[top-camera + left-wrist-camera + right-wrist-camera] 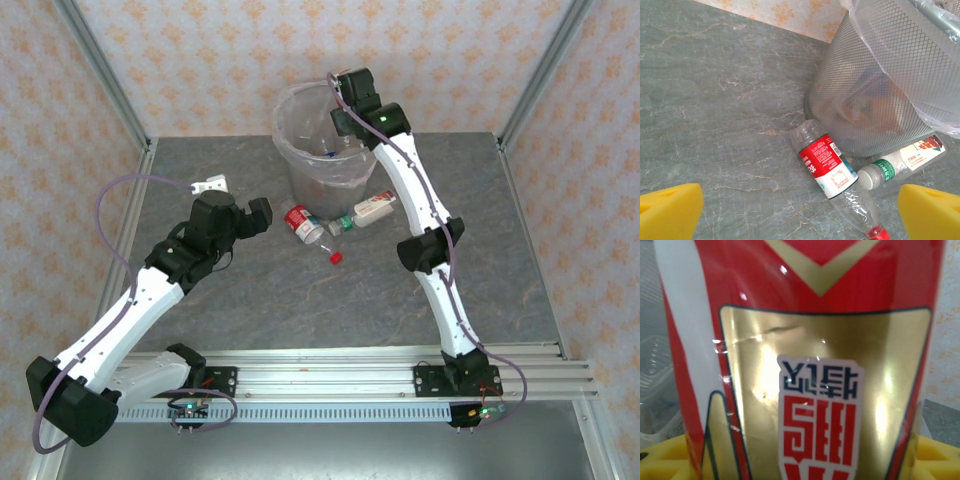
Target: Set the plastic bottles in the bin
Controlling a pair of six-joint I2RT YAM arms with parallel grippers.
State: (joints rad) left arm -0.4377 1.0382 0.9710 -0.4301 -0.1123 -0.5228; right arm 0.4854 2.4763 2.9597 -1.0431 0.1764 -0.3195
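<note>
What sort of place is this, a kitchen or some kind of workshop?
Probably a robot test cell in a lab: two arms bolted to a metal rail, aluminium frame posts around a wallpapered backdrop, and plastic bottles lying beside a mesh bin.

bin: fine mesh | bag: clear thin plastic | table: matt stone-look | bottle: glossy red-gold label

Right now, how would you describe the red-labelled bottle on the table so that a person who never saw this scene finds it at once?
Find the round mesh bin at the far middle of the grey table. At its foot two bottles lie on their sides. The red-labelled bottle is the left one; the other bottle wears a white label with a green band.
</note>
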